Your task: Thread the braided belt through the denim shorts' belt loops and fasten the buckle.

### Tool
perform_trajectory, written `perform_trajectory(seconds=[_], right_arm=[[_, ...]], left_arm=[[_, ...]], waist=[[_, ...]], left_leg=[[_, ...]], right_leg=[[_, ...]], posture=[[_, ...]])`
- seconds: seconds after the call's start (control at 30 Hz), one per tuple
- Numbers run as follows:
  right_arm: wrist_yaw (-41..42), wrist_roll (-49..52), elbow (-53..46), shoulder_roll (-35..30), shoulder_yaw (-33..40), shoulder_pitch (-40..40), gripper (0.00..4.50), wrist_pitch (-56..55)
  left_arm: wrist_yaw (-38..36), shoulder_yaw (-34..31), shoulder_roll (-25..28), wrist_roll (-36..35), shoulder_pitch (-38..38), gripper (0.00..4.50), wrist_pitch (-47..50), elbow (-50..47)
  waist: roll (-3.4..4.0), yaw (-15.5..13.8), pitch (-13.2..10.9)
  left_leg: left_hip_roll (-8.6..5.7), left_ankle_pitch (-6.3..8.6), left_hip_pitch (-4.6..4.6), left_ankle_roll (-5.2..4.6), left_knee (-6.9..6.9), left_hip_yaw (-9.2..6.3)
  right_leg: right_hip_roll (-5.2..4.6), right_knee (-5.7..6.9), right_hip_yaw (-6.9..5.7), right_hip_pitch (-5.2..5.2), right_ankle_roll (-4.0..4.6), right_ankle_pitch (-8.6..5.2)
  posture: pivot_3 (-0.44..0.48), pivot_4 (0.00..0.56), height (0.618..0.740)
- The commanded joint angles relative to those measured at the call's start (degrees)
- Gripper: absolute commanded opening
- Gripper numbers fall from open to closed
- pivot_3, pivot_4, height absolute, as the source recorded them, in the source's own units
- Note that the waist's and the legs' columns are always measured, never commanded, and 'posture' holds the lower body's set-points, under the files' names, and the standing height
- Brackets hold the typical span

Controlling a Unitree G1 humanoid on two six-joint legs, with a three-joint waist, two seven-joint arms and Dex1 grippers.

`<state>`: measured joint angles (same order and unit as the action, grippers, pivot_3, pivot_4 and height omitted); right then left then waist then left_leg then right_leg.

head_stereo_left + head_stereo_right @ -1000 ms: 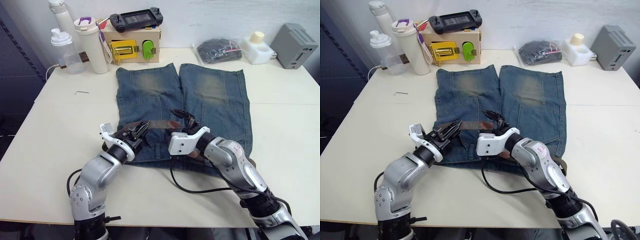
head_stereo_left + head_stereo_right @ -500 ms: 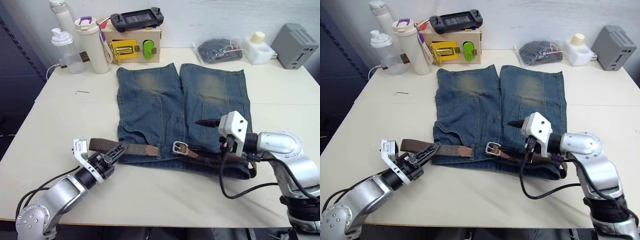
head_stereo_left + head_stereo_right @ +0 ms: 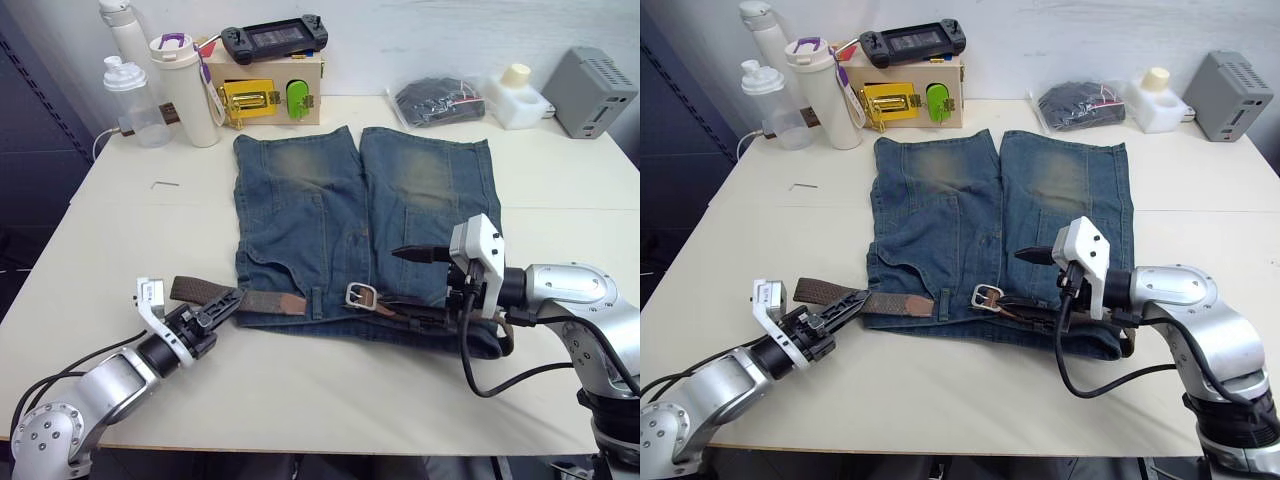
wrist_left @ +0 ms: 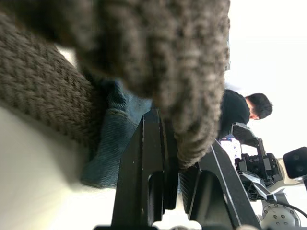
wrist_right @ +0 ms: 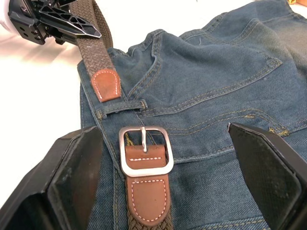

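The left gripper (image 3: 222, 303) is pinching the belt (image 3: 262, 299) near its loose end, at the side of the shorts (image 3: 365, 230) by the robot's left. In the left wrist view the 2 black fingers (image 4: 149, 182) are pressed on the woven strap. The loose tip has a small brown leather tab (image 5: 106, 84), and it lies on the waist of the shorts, just beside 1 belt loop (image 5: 122, 105).

The right gripper (image 3: 428, 275) hangs over the waist of the shorts with its 2 fingers spread wide and nothing between them. The buckle (image 5: 146, 151) sits on the waistband just below it, flat, with its prong lying down. The strap behind the buckle runs along the waistband toward the robot's right.

How far along is the job? The belt seems to go around the waist, but I cannot tell how many loops it has passed. The 2 ends are near each other at the front and apart. The leather tip is not in the buckle yet, so the fastening is left to do.

No writing on the shorts or the belt can be read. Close behind the shorts, at the back of the table (image 3: 120, 250), stands a wooden box (image 3: 262, 90) with a yellow latch.
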<state>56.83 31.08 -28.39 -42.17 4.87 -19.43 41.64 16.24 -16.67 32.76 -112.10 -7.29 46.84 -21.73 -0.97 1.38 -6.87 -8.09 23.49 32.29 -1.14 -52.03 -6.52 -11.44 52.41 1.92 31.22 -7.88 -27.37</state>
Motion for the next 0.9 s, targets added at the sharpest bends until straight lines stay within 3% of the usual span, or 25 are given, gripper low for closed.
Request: perform_trajectory(seconds=[0.03, 0.57, 0.73, 0.9], right_arm=[[-0.72, 2.81, -3.32, -1.50, 1.89, 0.42, 4.45, 0.72], [-1.53, 8.92, -5.17, -5.21, 3.56, 2.22, 4.45, 2.01], [-2.81, 6.44, -5.43, -5.73, 2.15, 2.84, 4.45, 0.05], [-3.41, 2.64, -5.74, -6.12, 0.44, 4.21, 4.45, -3.24]], left_arm=[[0.37, 1.04, 0.39, 0.25, 1.04, 0.00, -1.36, -1.18], [4.00, 5.09, -0.43, 3.31, 5.78, 0.00, -3.00, 1.12], [2.59, 8.65, -0.48, 5.77, 9.52, 0.00, -1.14, 1.32], [-5.81, 12.06, 3.25, 14.65, 13.19, 0.00, 4.12, 2.14]], waist=[[0.00, 0.05, 0.00], [0.00, -0.21, 0.00], [0.00, -0.65, 0.00], [0.00, -1.20, 0.00]], left_leg=[[0.00, 0.00, 0.00, 0.00, 0.00, -0.01], [0.01, 0.00, -0.03, -0.01, 0.01, -0.02], [0.01, -0.01, -0.07, -0.02, 0.01, -0.01], [0.00, -0.02, -0.11, -0.04, 0.01, -0.04]], right_leg=[[0.00, 0.00, 0.00, 0.00, 0.00, 0.00], [0.01, -0.14, -0.02, -0.11, -0.01, 0.00], [0.03, -0.28, -0.03, -0.21, -0.02, 0.01], [0.07, -0.39, -0.04, -0.31, -0.03, 0.02]], posture=[[0.000, 0.150, 0.645], [0.000, 0.150, 0.645], [0.000, 0.150, 0.645], [0.000, 0.150, 0.645]])
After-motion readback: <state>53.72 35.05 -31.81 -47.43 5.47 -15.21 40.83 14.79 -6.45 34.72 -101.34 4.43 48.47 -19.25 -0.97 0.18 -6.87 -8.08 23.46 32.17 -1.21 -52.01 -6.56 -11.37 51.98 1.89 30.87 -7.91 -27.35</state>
